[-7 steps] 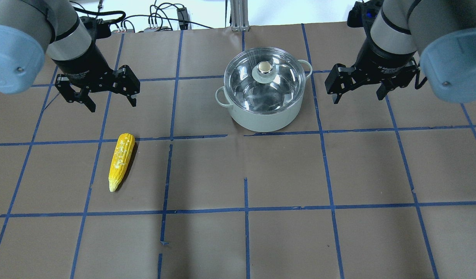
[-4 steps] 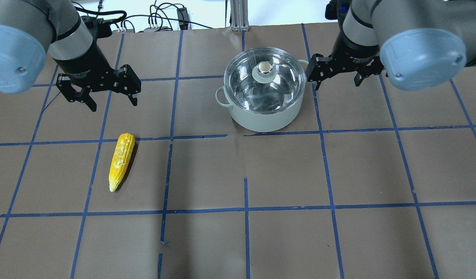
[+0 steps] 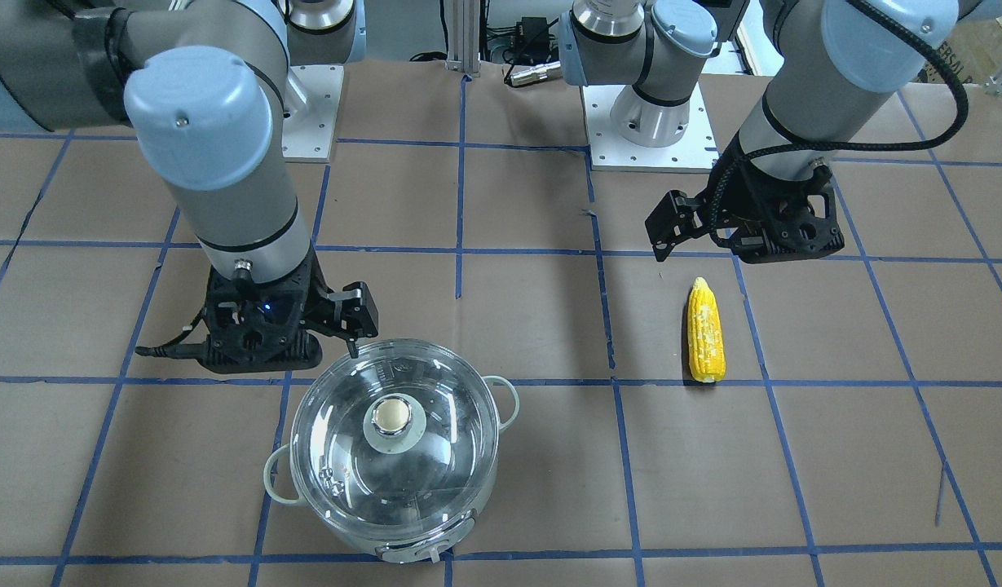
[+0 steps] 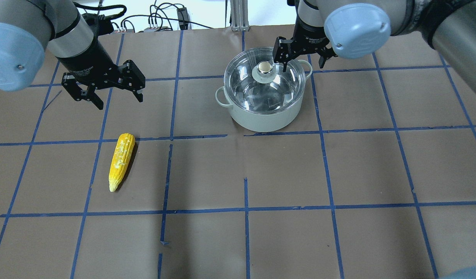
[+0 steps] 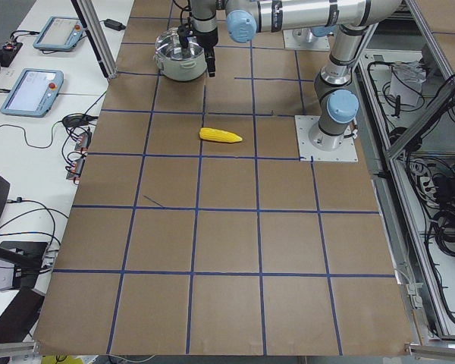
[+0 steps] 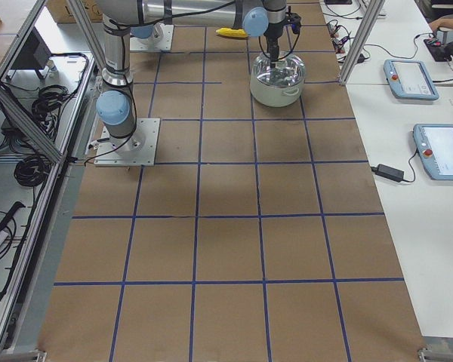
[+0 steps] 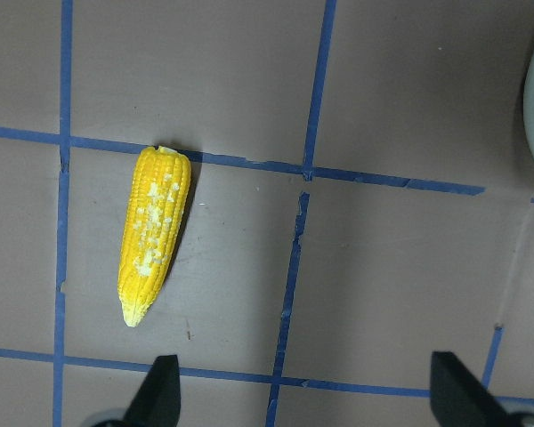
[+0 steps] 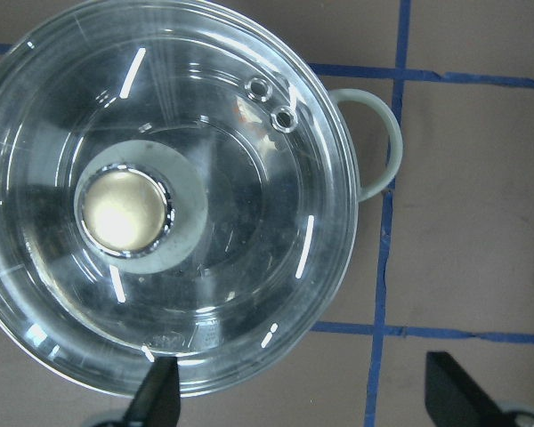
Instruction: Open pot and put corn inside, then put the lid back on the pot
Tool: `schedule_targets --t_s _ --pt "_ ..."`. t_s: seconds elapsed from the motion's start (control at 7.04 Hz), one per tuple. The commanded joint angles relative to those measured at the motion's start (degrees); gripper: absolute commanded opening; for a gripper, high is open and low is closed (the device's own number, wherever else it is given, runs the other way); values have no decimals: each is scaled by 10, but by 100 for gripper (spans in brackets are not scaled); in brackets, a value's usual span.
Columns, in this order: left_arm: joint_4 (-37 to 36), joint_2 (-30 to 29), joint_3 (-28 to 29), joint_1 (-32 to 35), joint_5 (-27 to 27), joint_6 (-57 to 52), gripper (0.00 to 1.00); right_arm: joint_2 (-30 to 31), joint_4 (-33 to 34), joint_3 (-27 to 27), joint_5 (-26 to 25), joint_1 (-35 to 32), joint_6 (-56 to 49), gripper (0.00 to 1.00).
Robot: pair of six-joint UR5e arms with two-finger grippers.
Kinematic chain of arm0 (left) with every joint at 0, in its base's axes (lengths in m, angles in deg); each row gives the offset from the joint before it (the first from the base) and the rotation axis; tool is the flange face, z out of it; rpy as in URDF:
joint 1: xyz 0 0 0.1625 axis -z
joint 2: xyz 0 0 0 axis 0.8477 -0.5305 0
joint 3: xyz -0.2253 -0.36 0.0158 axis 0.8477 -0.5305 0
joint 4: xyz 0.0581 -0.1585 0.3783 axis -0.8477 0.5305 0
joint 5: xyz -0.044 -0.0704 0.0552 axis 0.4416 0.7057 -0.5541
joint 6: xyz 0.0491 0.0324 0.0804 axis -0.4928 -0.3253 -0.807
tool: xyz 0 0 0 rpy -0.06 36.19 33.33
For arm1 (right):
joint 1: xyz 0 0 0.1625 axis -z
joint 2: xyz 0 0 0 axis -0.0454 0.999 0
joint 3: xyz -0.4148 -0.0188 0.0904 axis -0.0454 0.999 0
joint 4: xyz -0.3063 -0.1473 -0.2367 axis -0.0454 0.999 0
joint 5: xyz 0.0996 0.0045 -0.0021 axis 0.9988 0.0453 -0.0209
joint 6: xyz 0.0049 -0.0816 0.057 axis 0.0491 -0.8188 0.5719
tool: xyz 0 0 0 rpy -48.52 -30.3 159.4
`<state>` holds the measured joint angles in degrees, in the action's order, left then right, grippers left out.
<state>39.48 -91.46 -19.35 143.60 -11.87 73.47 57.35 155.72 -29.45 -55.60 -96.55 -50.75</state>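
Observation:
The silver-white pot [image 4: 261, 122] stands at the table's middle back, with the clear glass lid [image 4: 257, 91] and its shiny knob [image 4: 265, 67] on it. My right gripper [image 4: 303, 62] is open and empty, above the pot's far right rim, right of the knob. In the right wrist view the lid [image 8: 249, 222] and knob [image 8: 125, 211] lie below the open gripper [image 8: 303, 396]. The yellow corn [image 4: 121, 161] lies on the table at the left. My left gripper [image 4: 117, 99] is open and empty, above the table behind the corn [image 7: 153, 233].
The table is brown paper with a grid of blue tape lines [image 4: 245, 209]. Cables and a metal post [image 4: 238, 15] sit beyond the back edge. In the front-facing view the arm bases [image 3: 647, 122] stand behind the corn [image 3: 705, 330] and the pot [image 3: 419, 550].
My right arm has swung left, from well right of the pot to above its far right rim. My left gripper has shifted slightly right. Pot, lid and corn have not moved.

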Motion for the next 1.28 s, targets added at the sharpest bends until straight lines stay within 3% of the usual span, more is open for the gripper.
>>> schedule_targets --t_s 0.0,0.14,0.43,0.57,1.14 --pt "1 2 1 0 -3 0 100 -59 3 53 5 -9 -63 94" --pt "1 1 1 0 -1 0 100 -65 3 60 23 -10 -76 94" --pt "1 1 1 0 0 0 100 -75 4 61 23 -13 80 95" --pt "1 1 0 0 1 8 100 -82 5 62 3 -14 110 95" --pt "2 0 2 0 -7 4 100 -81 5 63 -2 -31 163 95"
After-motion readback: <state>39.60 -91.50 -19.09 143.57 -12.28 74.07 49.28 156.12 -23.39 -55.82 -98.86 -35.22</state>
